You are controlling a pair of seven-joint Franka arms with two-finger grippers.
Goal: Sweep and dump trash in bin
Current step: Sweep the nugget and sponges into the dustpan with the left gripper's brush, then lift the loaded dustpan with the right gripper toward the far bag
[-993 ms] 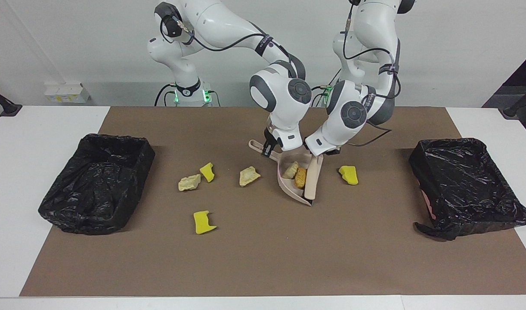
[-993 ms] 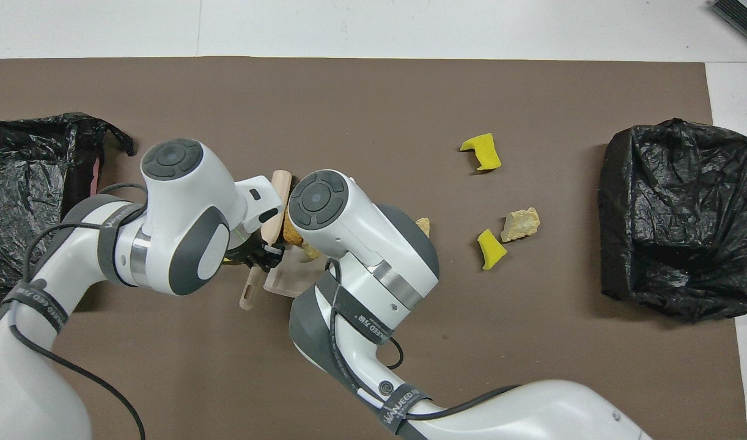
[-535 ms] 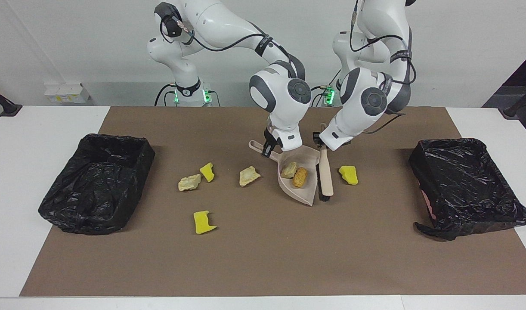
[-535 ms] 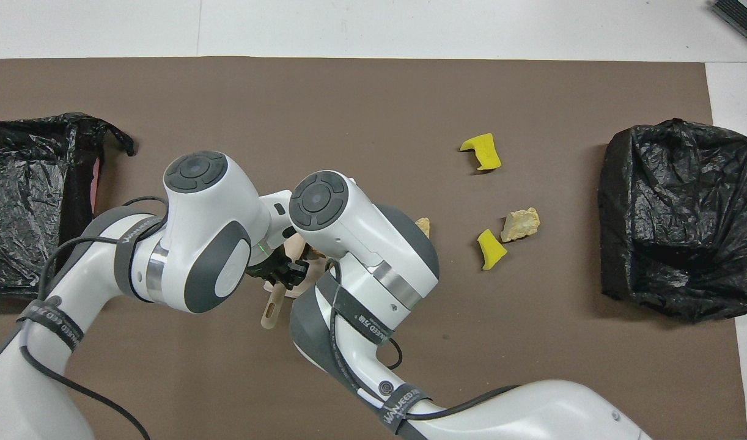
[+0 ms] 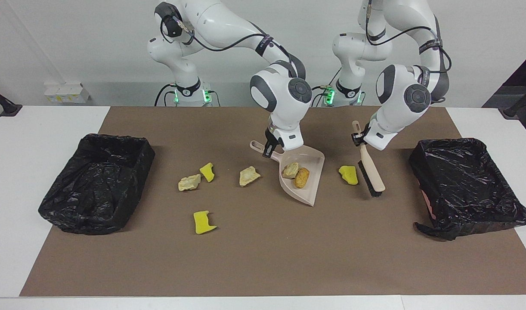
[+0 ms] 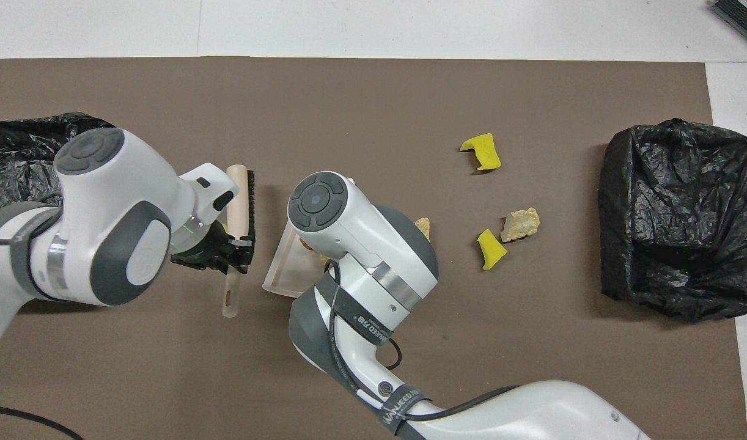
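In the facing view, the left gripper (image 5: 361, 138) is seen clamped on the handle of the brush (image 5: 369, 168), whose bristle head is angled down toward the brown mat (image 5: 263, 258) on the bench (image 5: 35, 129). A yellow sponge piece (image 5: 348, 175) lies just beside the bristles, between the brush and the dustpan (image 5: 304, 181). The brush's long axis runs roughly across the line from sponge to dustpan, so a stroke toward the right arm's end of the bench would be expected to push that piece toward the pan. The right gripper (image 5: 269, 148) is closed on the dustpan's handle, with the pan held tilted on the mat. A pale stone-like lump (image 5: 291, 169) and an orange-brown lump (image 5: 301, 177) already sit in it. Four more pieces of trash are spread toward the right arm's end: a pale chunk (image 5: 249, 175), a yellow piece (image 5: 207, 172), a pale lump (image 5: 189, 182) touching or almost touching it, and a second yellow sponge (image 5: 202, 222) farther from the robots. A black-lined bin (image 5: 465, 181) stands at the left arm's end and another bin (image 5: 95, 181) at the right arm's end.

In the overhead view, the left gripper (image 6: 230, 253) is seen gripping the brush (image 6: 242, 208) mid-handle, the brush lying lengthwise away from the robots beside the dustpan (image 6: 285, 269). The nearby sponge piece is almost wholly hidden under the left arm. The right gripper is hidden under its own arm.
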